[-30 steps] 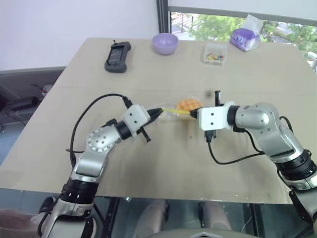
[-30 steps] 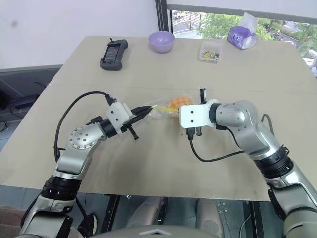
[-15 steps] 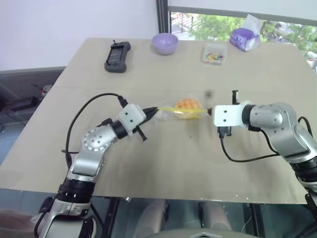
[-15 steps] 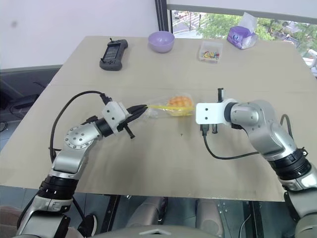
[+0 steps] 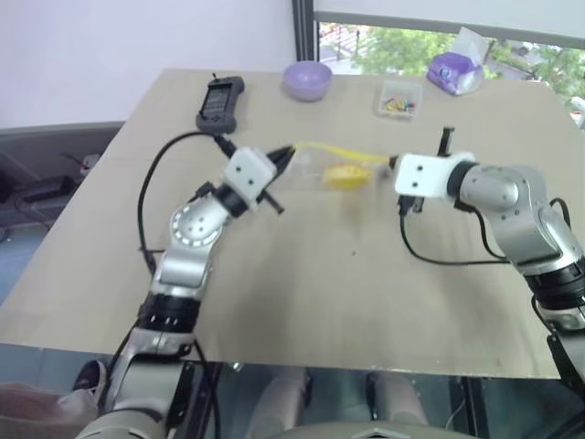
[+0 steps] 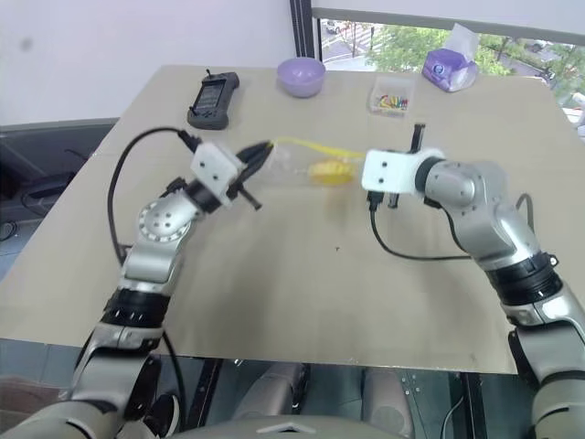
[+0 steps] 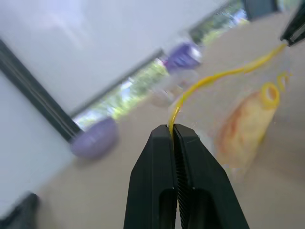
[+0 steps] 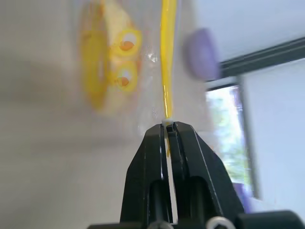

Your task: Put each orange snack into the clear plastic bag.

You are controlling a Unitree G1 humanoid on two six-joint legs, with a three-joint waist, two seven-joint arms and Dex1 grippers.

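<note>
The clear plastic bag (image 6: 306,163) hangs above the bench (image 6: 302,302), stretched between the two arms. The left end effector (image 6: 265,145) is clamped on one end of the bag's yellow strip (image 5: 340,151), and the right end effector (image 5: 391,164) is clamped on the other end. The orange snack (image 5: 345,175) sits inside, sagging below the strip. The bag's long axis runs left to right between the arms, mouth edge uppermost. Pulling apart harder could tear the film or slip a corner free, dropping the snack.
</note>
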